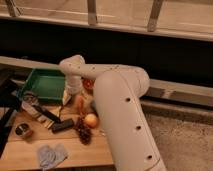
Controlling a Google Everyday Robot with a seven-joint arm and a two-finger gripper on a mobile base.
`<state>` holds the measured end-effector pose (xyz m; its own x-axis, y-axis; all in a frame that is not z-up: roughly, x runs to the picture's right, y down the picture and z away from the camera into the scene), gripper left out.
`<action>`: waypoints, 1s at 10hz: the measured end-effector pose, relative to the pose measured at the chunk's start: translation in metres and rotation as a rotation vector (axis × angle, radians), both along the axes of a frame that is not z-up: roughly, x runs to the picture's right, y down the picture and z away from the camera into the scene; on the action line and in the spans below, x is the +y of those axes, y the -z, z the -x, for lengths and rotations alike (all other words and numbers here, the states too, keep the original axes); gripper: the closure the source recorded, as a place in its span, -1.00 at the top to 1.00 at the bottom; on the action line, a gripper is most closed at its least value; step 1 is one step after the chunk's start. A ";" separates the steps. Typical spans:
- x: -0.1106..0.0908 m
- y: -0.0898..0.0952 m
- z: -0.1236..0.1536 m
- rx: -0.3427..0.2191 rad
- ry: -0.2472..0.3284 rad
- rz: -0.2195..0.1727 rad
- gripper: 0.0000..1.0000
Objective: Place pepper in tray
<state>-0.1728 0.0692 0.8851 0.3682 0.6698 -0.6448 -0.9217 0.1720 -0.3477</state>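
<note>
On the wooden table (75, 155), far left, stands a small round metal cup (22, 131); a crumpled grey cloth (50, 154) lies nearer the front edge; behind them sits the tray (47, 85), green, rectangular, shallow, with a raised rim; a flat black bar (62, 125) lies in front of it. The gripper (74, 97) hangs just off the tray's near right corner, fingers spread wide; the pepper (79, 104), slim and red-orange, is on the table just below it, outside the tray; dark knobbly grapes (83, 133) and a smooth round fruit (90, 120) sit beside it; the thick white arm (122, 115) fills the right.
</note>
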 end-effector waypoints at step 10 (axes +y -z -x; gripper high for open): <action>0.038 -0.031 -0.005 -0.019 -0.075 0.081 0.01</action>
